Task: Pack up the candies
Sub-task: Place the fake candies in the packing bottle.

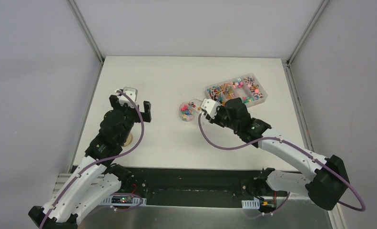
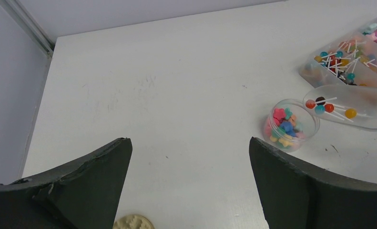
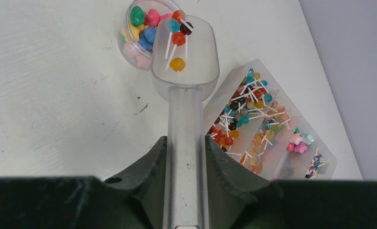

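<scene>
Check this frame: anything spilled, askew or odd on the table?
Nothing stands out. The candies sit in the tray, the jar and the scoop at the jar's rim; none visibly lies loose on the table.

scoop [image 3: 184,119]: clear smooth plastic | candies [image 3: 143,28]: glossy | table [image 2: 177,86]: matt white, scuffed | disc [image 2: 133,222]: possibly wood

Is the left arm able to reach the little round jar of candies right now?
Probably yes. The left claw is open and empty, with only bare table between it and the jar. The scoop in the right claw sits at the jar's rim, so it might get crowded.
</scene>
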`<state>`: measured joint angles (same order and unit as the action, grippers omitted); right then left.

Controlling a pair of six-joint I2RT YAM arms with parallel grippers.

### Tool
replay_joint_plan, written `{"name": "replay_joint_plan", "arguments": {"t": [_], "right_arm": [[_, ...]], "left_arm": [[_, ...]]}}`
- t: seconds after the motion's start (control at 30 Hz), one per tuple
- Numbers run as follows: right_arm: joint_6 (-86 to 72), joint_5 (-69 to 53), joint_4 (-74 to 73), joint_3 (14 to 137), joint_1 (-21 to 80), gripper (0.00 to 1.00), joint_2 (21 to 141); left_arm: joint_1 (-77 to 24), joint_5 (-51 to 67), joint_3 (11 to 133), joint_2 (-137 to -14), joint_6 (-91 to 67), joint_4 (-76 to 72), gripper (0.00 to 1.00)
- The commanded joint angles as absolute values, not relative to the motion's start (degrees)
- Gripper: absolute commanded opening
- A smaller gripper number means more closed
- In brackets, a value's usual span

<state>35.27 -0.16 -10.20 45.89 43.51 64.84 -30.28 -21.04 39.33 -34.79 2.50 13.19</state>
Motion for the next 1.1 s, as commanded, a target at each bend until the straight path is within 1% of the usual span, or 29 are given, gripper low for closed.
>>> {"name": "replay_joint_plan", "arguments": {"t": [0.0,0.33,0.63,0.83,1.07], "right_arm": [[39.9,4.1,-12.2,50.3,45.4,0.0,65.5],[44.5,12.7,-17.9,55.0,50.9,0.0,70.9],[46.4,20.1,-19.3,57.5,55.2,0.0,75.0],[46.5,21.9,-19.8,58.4,56.3,0.0,75.0],[44.1,20.3,-20.0,60.8,56.3,0.0,72.2]], "left_arm": [[-30.1,-22.2,38.8,-34.2,3.1,10.5,0.97],[-30.1,-22.5,38.6,-33.4,3.4,10.5,0.97],[-30.1,-22.8,38.4,-32.9,3.6,10.5,0.97],[-30.1,-22.8,38.4,-33.0,3.7,10.5,0.97],[-30.1,-22.7,38.4,-33.0,3.8,10.5,0.97]]}}
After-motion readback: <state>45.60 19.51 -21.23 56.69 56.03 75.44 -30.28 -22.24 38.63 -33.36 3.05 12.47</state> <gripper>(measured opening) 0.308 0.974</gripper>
